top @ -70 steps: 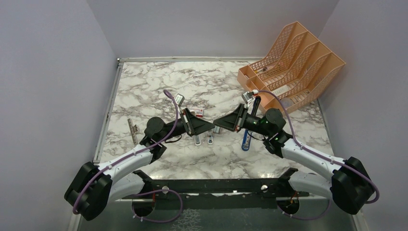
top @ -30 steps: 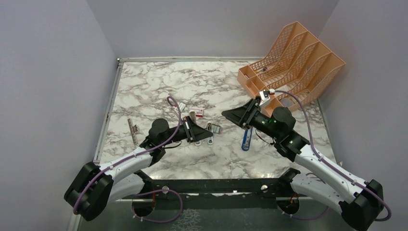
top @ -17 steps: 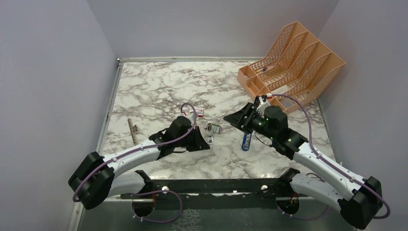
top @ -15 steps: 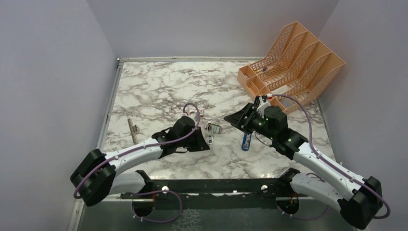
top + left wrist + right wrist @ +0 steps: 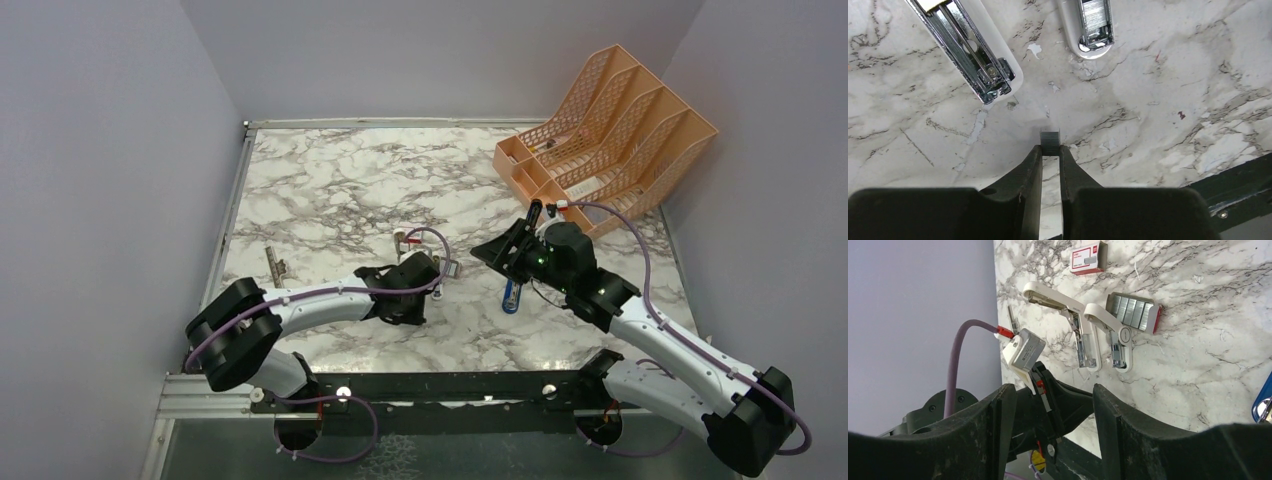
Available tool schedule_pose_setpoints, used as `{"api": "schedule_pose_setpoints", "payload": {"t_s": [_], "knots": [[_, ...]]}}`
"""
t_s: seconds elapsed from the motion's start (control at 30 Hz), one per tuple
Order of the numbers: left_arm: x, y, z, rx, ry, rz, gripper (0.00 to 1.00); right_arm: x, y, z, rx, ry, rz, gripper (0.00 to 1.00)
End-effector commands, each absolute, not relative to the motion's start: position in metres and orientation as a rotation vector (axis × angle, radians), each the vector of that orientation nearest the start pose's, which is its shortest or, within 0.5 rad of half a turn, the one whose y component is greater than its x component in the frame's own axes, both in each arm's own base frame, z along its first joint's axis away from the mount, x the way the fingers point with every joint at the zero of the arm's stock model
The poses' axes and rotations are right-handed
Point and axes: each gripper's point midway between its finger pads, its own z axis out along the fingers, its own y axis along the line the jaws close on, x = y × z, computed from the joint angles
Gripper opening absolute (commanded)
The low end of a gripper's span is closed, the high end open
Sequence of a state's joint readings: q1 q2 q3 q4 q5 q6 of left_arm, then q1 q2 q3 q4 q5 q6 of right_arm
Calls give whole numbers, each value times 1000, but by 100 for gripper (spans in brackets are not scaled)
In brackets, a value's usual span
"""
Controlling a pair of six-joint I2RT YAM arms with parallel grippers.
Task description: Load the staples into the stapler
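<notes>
Marble-veined worktop [image 5: 330, 180] from above: the left arm [image 5: 320, 298] reaches in low toward the middle, its wrist covering its own tips. The right pincer [image 5: 487, 250] hangs just beside it, above a blue-and-black tool [image 5: 511, 295]. An orange file rack [image 5: 610, 130] sits well apart at the far right corner.

From the left wrist, we see the left pincer [image 5: 1050, 151] clenched on the staples [image 5: 1050, 137] — a small grey block nipped at the very fingertips, so most of it is left free to slide into a channel. Whether it touches the worktop we cannot tell. The stapler [image 5: 973, 55] lies ahead, folded open with its silver channel facing up; we judge it is splayed flat to take the block from above. The staples are near its end but apart from it, not yet loaded.

From the right wrist, the right pincer's fingers stand wide with nothing between them — released, hanging clear of the worktop. Beyond lie two white staplers, an open tray of staple strips [image 5: 1134, 312] just beside them, and a red-and-white box [image 5: 1088, 257] farther off.
</notes>
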State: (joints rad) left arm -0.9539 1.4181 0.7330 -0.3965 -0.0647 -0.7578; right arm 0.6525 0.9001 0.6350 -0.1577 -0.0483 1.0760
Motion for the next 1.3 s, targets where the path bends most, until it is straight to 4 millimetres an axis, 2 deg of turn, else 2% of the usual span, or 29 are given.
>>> {"api": "schedule_pose_setpoints", "payload": {"t_s": [0.0, 0.17, 0.3, 0.47, 0.63, 0.73, 0.8, 0.9, 1.0, 1.1, 1.17, 1.27], "knots": [[160, -250, 28, 304, 2722, -356, 16, 234, 227, 185, 469, 2159, 1067, 62], [153, -251, 22, 329, 2751, -350, 18, 234, 227, 182, 471, 2166, 1060, 61], [152, -255, 25, 342, 2749, -373, 28, 235, 228, 181, 470, 2172, 1054, 62], [160, -263, 41, 346, 2697, -415, 45, 234, 227, 176, 473, 2190, 1036, 61], [179, -262, 68, 286, 2589, -422, 53, 234, 224, 164, 434, 2249, 964, 61], [199, -248, 95, 186, 2471, -382, 59, 232, 223, 151, 412, 2322, 902, 60], [215, -235, 121, 124, 2369, -344, 62, 230, 227, 147, 392, 2350, 902, 59], [236, -217, 170, 70, 2196, -292, 67, 231, 235, 147, 369, 2350, 943, 57], [251, -198, 222, 35, 2039, -235, 78, 230, 244, 140, 350, 2380, 937, 56], [262, -183, 263, 11, 1930, -165, 84, 223, 262, 129, 298, 2422, 878, 58], [266, -175, 277, -2, 1888, -116, 89, 215, 277, 123, 251, 2444, 822, 62], [270, -167, 284, -14, 1857, -67, 94, 196, 298, 105, 204, 2513, 744, 65]]}}
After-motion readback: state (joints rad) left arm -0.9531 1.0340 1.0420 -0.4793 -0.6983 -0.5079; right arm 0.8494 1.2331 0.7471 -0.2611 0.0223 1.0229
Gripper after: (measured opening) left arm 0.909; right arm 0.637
